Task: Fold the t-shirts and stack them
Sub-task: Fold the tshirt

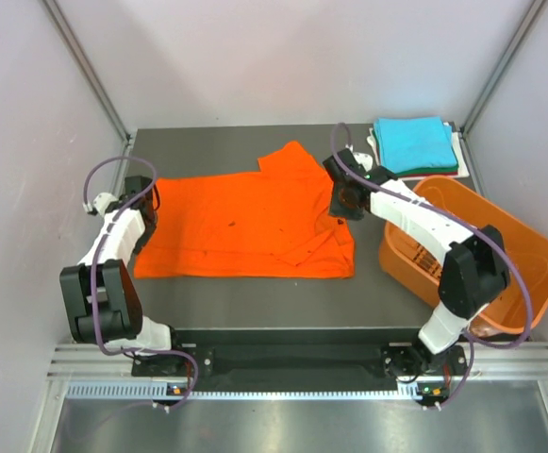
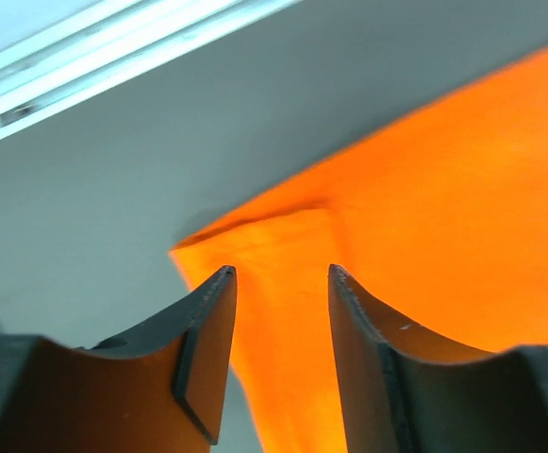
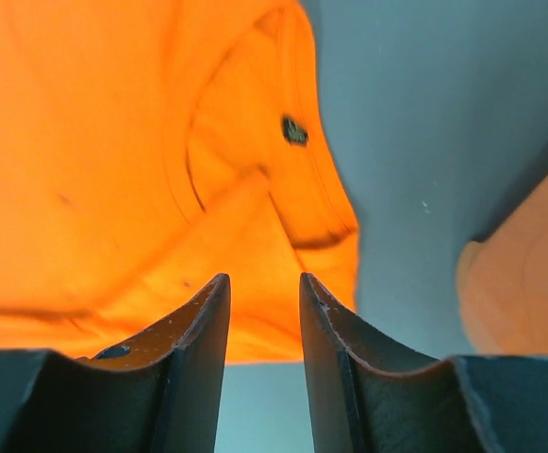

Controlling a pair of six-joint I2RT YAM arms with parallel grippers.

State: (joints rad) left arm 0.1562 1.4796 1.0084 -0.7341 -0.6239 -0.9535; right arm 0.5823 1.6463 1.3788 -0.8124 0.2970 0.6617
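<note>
Top external view shows the orange shirt (image 1: 245, 226) lying flat on the counter (image 1: 207, 156), one arm at each end: the fold looks already started (turquoise shirt (image 1: 413, 143) sits folded at the far right). Left fingers (image 2: 203, 349) and right fingers (image 3: 198, 359) stand spread, cloth edge showing between them; next, both likely must pinch and lift.

You've got one orange slotted basket (image 1: 539, 276) on the table's (image 1: 255, 294) right side, its outer part hanging past the table's right edge. It shows again in the right wrist view (image 3: 523, 283), blurred, just off the table's grey top. A metal rail (image 1: 283, 381) runs along the table's near edge. Two slanted posts (image 1: 85, 66) (image 1: 506, 66) rise from the table's far corners. Pale walls (image 1: 28, 189) close in the table's left, right and far sides.
</note>
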